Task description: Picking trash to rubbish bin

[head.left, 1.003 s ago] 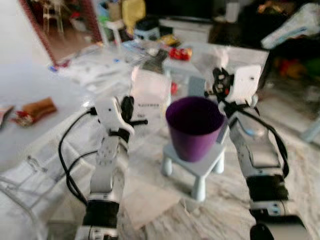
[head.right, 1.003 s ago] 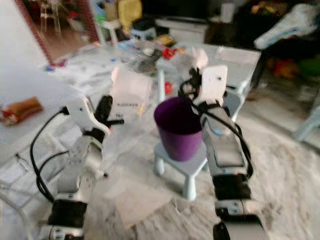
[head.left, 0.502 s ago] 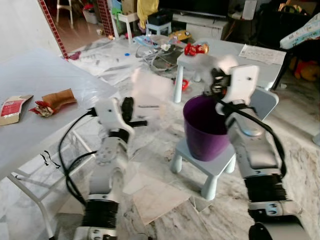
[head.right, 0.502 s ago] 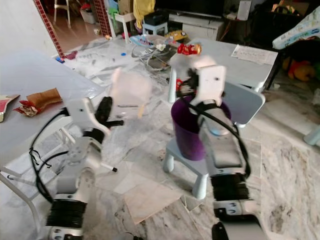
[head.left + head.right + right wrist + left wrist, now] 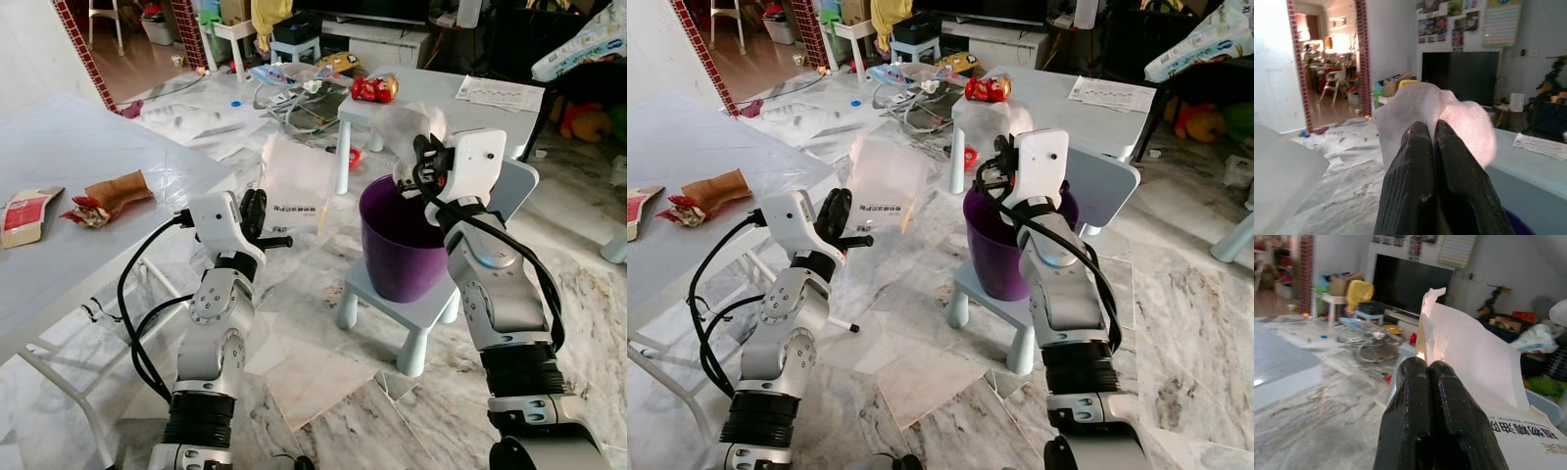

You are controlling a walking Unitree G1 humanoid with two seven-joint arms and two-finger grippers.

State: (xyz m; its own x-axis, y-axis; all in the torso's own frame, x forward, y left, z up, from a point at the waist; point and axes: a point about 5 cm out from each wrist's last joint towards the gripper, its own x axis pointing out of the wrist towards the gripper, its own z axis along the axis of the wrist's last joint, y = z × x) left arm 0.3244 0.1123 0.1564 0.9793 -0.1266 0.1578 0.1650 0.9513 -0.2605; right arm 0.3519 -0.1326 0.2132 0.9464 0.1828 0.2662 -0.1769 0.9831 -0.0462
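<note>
Marble floor, purple bin on small stool. Right gripper clamped on crumpled tissue above bin rim; release is due next. Left gripper pinched on white paper bag, left of bin, to be swung over

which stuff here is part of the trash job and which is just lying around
Job:
left gripper shut on white paper bag
right gripper shut on crumpled tissue
purple bin on small stool

Lying about:
wrappers on white table
red packet
papers
</note>
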